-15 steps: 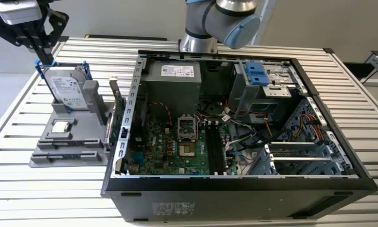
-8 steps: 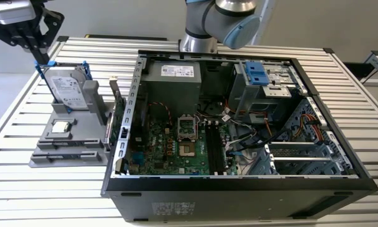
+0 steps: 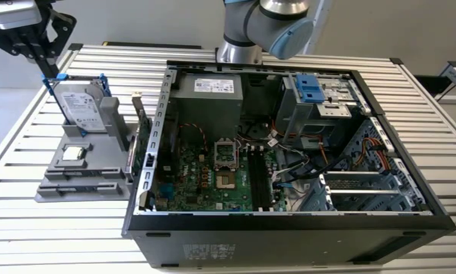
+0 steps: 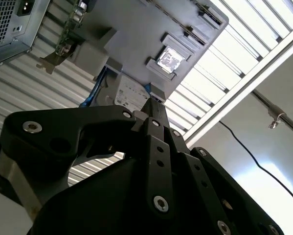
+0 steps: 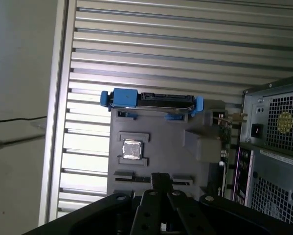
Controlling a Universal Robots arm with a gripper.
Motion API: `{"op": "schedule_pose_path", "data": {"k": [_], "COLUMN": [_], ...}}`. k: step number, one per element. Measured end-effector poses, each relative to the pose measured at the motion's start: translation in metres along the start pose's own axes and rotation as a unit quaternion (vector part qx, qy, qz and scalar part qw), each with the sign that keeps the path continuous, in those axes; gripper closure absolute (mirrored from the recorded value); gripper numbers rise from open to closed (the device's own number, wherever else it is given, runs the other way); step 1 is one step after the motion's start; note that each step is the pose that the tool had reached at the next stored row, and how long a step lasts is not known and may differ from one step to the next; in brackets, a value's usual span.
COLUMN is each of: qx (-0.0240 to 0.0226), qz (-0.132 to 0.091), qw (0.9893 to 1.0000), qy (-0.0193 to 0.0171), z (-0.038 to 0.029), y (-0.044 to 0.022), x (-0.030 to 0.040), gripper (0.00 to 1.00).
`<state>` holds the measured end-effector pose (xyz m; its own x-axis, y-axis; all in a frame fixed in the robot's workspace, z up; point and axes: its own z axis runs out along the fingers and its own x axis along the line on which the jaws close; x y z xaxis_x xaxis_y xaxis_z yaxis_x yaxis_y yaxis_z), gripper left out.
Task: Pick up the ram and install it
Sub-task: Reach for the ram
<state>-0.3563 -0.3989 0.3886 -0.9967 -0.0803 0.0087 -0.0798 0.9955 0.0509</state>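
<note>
The end effector is held clenched and empty above the gray tray beside the case, seemingly centred over a slot. The ram is judged to be the dark strip kept edgewise there, though unconfirmed.

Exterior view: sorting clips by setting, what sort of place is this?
Probably a robotics lab bench for PC assembly: an open computer case sits on a slatted metal table, a grey fixture beside it holds a hard drive, and a robot arm stands behind.
</note>
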Motion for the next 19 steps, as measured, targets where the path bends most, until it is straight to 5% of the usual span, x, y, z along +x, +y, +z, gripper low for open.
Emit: {"op": "schedule_pose_path", "data": {"k": [19], "qx": [-0.0001], "qz": [0.013], "qw": [0.9999], "qy": [-0.0006], "z": [-0.0008], "y": [-0.0175], "x": [-0.0007], "gripper": [1.0]}}
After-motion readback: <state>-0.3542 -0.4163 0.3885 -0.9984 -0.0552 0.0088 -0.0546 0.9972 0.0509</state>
